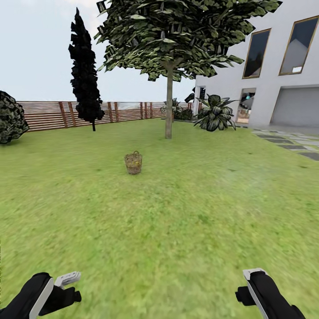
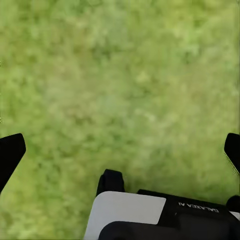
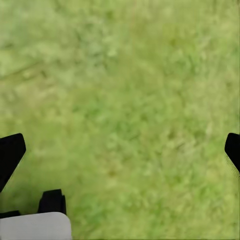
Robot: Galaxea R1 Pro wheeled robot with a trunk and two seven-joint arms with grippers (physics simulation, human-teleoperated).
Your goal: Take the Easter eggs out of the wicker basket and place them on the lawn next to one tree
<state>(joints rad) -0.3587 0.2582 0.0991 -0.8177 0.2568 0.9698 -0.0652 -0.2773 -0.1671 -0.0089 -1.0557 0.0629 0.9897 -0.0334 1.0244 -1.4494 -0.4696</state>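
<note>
Standing on the lawn (image 1: 177,230) well short of the tree (image 1: 169,106): wicker basket (image 1: 133,163), yellow showing inside, eggs uncounted; left gripper (image 2: 120,150) and right gripper (image 3: 120,150) spread open, empty; 0 of 3 placed.

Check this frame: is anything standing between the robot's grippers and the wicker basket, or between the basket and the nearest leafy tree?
Nothing visible does. Open lawn separates both arms from the wicker basket, and more bare grass runs from it to the tree behind.
</note>
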